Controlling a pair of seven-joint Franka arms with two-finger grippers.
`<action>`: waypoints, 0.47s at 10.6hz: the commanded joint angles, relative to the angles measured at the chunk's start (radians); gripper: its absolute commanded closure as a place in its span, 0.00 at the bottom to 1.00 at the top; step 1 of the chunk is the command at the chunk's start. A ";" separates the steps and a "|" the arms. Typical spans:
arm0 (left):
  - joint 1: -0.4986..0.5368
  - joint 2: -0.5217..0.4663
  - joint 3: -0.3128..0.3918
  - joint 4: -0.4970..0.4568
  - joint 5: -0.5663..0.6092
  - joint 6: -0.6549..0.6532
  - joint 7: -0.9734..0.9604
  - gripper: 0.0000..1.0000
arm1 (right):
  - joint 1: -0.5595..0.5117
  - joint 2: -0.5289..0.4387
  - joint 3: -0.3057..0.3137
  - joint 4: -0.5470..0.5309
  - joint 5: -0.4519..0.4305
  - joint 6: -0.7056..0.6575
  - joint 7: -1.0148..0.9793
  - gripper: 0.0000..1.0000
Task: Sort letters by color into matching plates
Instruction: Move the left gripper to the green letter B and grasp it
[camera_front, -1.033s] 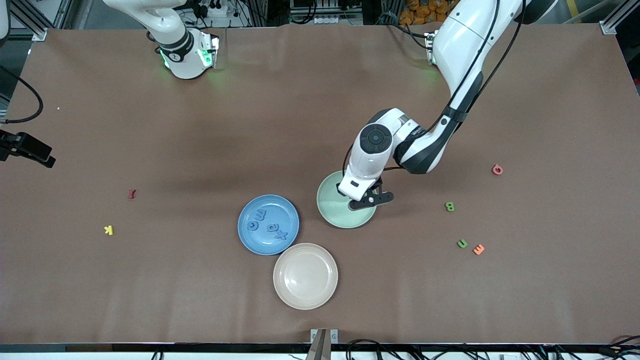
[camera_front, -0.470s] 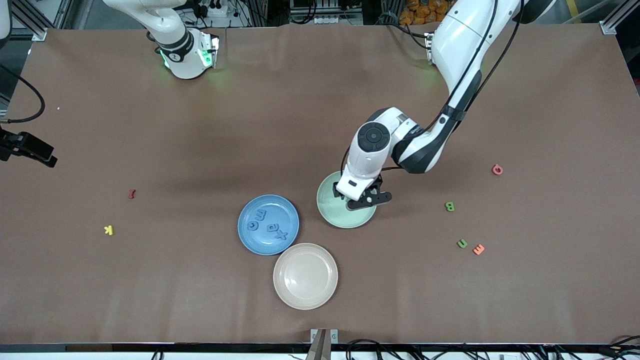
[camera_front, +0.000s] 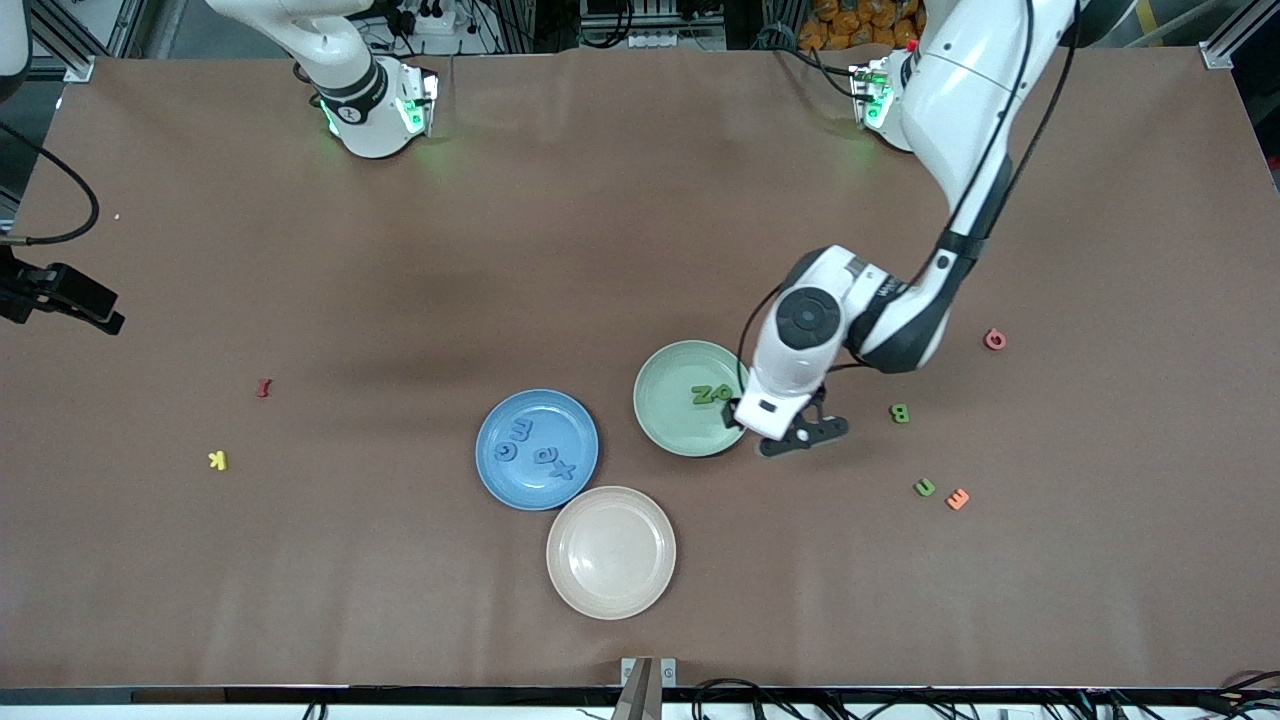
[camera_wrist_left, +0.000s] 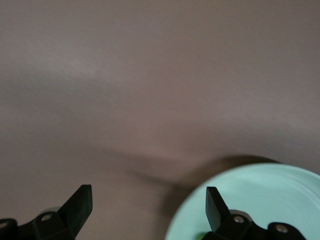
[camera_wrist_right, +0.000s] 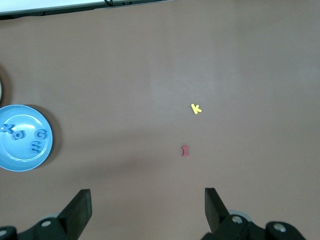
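The mint green plate (camera_front: 660, 400) holds two green letters (camera_front: 712, 393). Beside it, toward the right arm's end, the blue plate (camera_front: 575, 425) holds several blue letters (camera_front: 545, 455). My left gripper (camera_front: 785, 432) hovers open and empty over the green plate's edge on the left arm's side. In the left wrist view its fingers (camera_wrist_left: 80, 205) stand wide apart, with the green plate (camera_wrist_left: 265, 200) under one of them. Two more green letters, a B (camera_front: 900, 413) and an n (camera_front: 924, 487), lie on the table toward the left arm's end. My right gripper (camera_wrist_right: 147, 200) waits open, high over the table.
A beige plate (camera_front: 611, 552) sits nearest the front camera. An orange letter (camera_front: 957, 498) lies beside the green n, and a red letter (camera_front: 994, 339) farther back. A red I (camera_front: 263, 387) and a yellow K (camera_front: 217, 460) lie toward the right arm's end.
My left gripper opened over the green plate, left a green letter in it, and moved toward the left arm's end. Two green letters now show in that plate.
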 joint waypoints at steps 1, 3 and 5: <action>0.055 -0.049 -0.005 -0.057 0.024 -0.031 0.033 0.00 | -0.010 -0.012 0.006 -0.008 0.054 -0.007 -0.011 0.00; 0.087 -0.109 -0.005 -0.152 0.044 -0.030 0.034 0.00 | -0.010 -0.011 0.007 -0.009 0.058 -0.007 -0.015 0.00; 0.133 -0.169 -0.016 -0.243 0.093 -0.022 0.036 0.00 | -0.002 -0.009 0.007 -0.012 0.069 -0.007 -0.041 0.00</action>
